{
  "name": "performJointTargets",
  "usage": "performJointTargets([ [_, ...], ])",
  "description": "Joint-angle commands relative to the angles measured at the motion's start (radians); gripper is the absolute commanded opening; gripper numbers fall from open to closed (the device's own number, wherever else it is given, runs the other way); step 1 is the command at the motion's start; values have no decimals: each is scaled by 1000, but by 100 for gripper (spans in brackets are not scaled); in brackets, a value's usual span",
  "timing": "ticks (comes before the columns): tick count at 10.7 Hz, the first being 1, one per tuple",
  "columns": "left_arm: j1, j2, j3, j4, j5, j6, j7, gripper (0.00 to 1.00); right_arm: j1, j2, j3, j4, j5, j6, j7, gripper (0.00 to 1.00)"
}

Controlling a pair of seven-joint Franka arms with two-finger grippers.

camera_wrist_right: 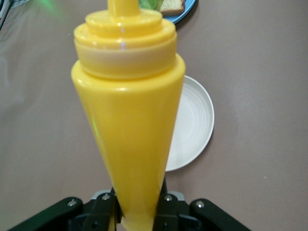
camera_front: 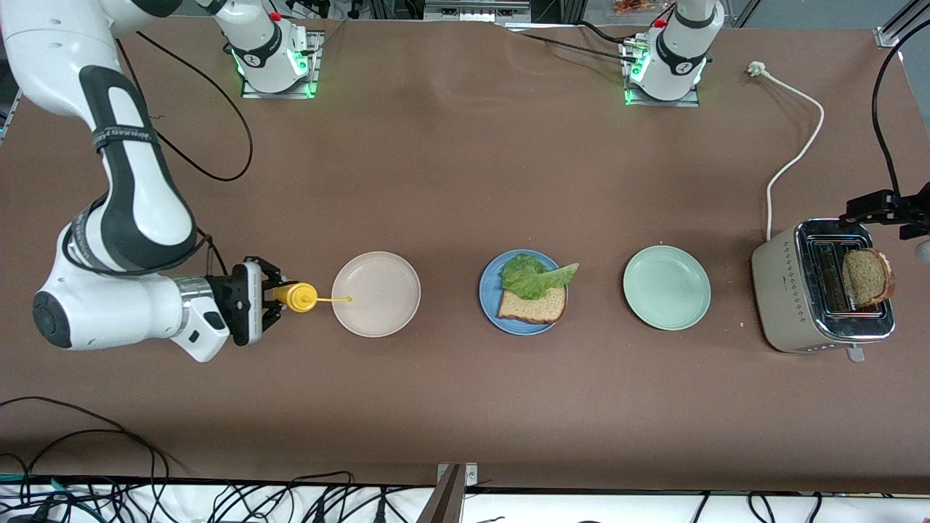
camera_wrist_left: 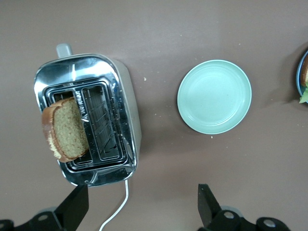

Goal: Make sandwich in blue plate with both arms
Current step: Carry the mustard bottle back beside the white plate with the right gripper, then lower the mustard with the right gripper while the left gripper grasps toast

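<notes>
right gripper (camera_front: 270, 296) — jaws clamping a yellow squeeze bottle (camera_front: 299, 297), mid-left of frame, nozzle reaching over the cream plate (camera_front: 376, 293) | left gripper (camera_wrist_left: 139, 211) — jaws gaping, hovering over toaster (camera_front: 819, 299) holding a bread slice (camera_front: 867, 276) | blue plate (camera_front: 491, 290) sitting centre frame, carrying bread (camera_front: 532, 305) and lettuce (camera_front: 534, 274), between the two grippers

left gripper (camera_wrist_left: 139, 209) open, right gripper (camera_front: 272, 296) clamped

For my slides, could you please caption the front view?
Right gripper holds a yellow squeeze bottle beside the cream plate; bread and lettuce wait on the blue plate.
</notes>
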Motion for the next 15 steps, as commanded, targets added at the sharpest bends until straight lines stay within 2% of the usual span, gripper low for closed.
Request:
performJointTargets([
  [1,70,39,-2,11,12,-2,17,100,-89,61,49,6,16,-14,-170,0],
  [3,118,102,13,11,10,92,24,100,-136,119,66,6,17,-10,-276,0],
  [6,150,160,15,11,3,185,129,100,-236,252,171,13,8,28,-368,0],
  [13,190,277,15,0,17,295,145,100,-281,366,192,15,11,116,-538,0],
  [14,190,278,15,-5,18,293,145,85,-281,371,192,15,13,124,-552,0],
  [15,189,292,15,-6,20,287,142,74,-281,372,193,15,14,127,-555,0],
])
